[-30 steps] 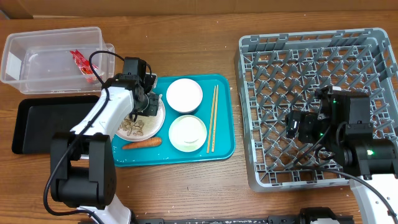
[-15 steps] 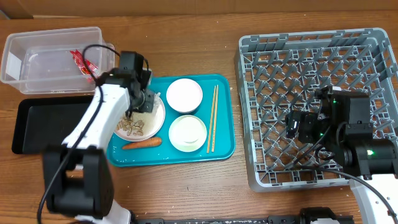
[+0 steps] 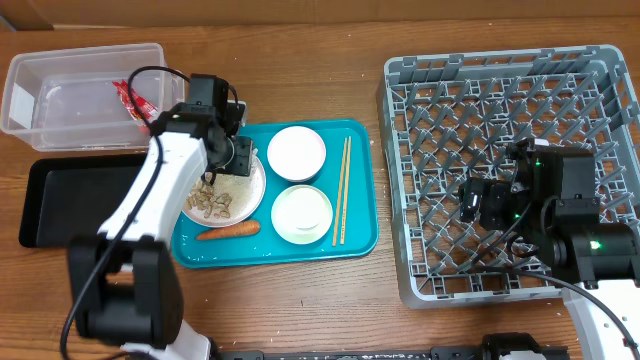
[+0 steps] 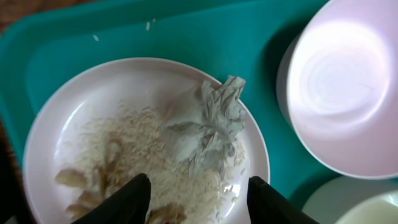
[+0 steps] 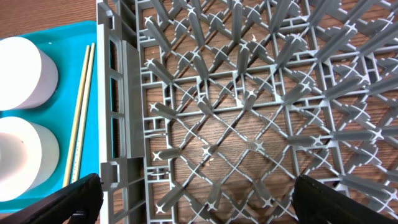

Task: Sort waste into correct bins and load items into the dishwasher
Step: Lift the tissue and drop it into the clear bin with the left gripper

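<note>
Left gripper stood half open and still opening, nothing held, both fingers low over the plate. The crumpled paper wad lay just ahead of the open jaws, resting on the plate's right side on top of the rice, and no finger touched it in the wrist view.

Change over the last second: in the overhead view the left wrist swung a little up and left while the gripper shifted toward the plate's upper right edge, where the wad sat. Small move only. Wad, peanut shells, carrot, both bowls and chopsticks had not shifted on the teal tray.

Right gripper was spread wide and empty, hovering over the grey dish rack, same pose in all three overhead frames. The rack held no dishes that I could see.

Red wrapper was already in the clear tub; the black tray looked empty.

Judgement: the left arm was lining up on the paper wad as the next piece of waste, with the grasp not yet made. Closing would need a slight advance so the fingers straddle the wad. Risk: soft paper, rice stuck underneath could drag along. Dish loading had not started.
</note>
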### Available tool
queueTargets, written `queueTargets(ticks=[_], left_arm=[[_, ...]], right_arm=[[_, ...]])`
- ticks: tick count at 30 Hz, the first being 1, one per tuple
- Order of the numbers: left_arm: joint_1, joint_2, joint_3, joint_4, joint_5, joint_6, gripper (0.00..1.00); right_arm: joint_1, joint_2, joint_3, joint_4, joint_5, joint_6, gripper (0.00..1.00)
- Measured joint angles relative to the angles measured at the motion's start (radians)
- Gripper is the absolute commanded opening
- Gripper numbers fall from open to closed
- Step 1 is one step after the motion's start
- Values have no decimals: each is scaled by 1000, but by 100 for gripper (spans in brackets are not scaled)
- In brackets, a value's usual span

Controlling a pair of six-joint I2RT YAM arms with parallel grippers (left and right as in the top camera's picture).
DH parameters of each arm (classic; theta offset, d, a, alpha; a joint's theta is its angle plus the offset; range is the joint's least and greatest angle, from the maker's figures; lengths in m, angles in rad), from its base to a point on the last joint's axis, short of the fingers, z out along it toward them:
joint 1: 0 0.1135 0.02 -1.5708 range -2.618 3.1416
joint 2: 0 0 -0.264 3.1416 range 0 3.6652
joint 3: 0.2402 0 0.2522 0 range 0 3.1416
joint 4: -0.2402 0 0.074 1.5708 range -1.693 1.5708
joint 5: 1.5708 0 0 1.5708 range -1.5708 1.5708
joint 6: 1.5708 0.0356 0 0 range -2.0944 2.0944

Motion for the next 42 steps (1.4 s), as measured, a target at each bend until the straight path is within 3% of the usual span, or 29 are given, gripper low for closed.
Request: queueTargets(ticks=[5, 11, 13, 23, 33, 42], left_arm=[[-2, 101, -6, 36, 7, 0, 50], [-2, 156, -11, 52, 8, 7, 20], [-2, 156, -12, 54, 8, 7, 4], [-2, 143, 12, -11, -18, 11, 4], [-2, -39, 102, -101, -24, 11, 4], [-2, -47, 103, -105, -73, -7, 4]], right_arm=[[0, 0, 0, 0, 0, 0, 100], [0, 0, 0, 0, 0, 0, 100], [0, 0, 0, 0, 0, 0, 100], [0, 0, 0, -4, -1, -1, 100], [0, 0, 0, -5, 0, 0, 100], [0, 0, 0, -8, 0, 0, 100]])
